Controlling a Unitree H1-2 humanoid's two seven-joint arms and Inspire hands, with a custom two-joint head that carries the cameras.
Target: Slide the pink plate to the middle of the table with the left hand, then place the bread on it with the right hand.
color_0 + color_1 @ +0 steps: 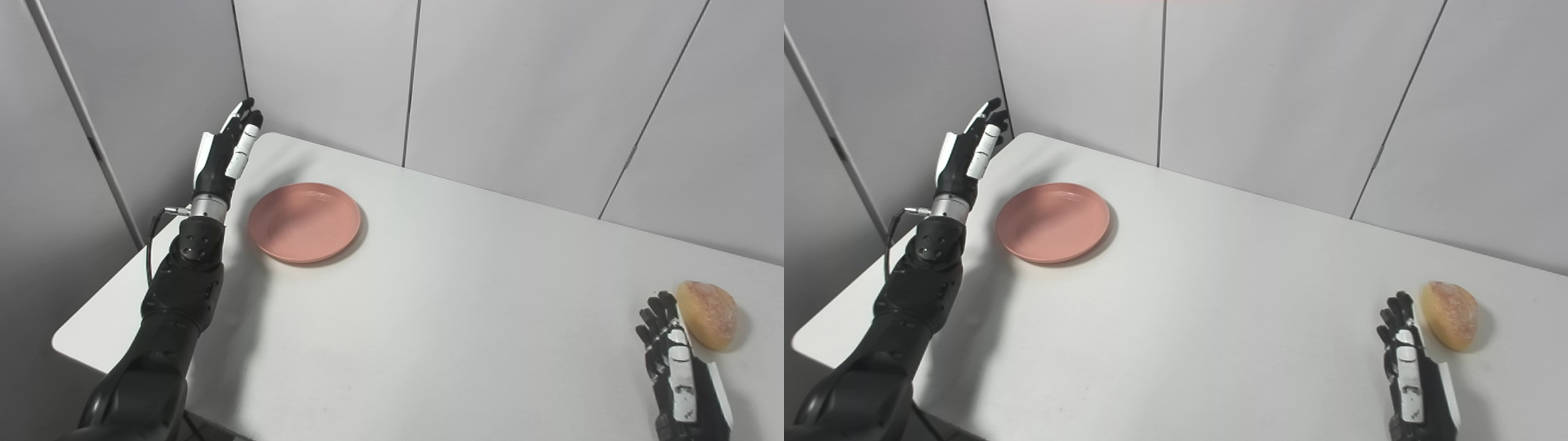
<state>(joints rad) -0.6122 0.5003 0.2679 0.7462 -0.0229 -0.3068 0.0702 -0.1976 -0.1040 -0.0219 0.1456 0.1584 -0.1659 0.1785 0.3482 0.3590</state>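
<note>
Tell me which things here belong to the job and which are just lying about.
Belong to the job: pink plate, bread, left hand, right hand.
Just there: white table, grey wall panels. No loose clutter shows.

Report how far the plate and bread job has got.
Nothing is done yet. The pink plate sits near the table's left end, untouched; the left hand, open, is raised beside it. The bread lies at the right, next to the open right hand. Slide and placement remain.
</note>
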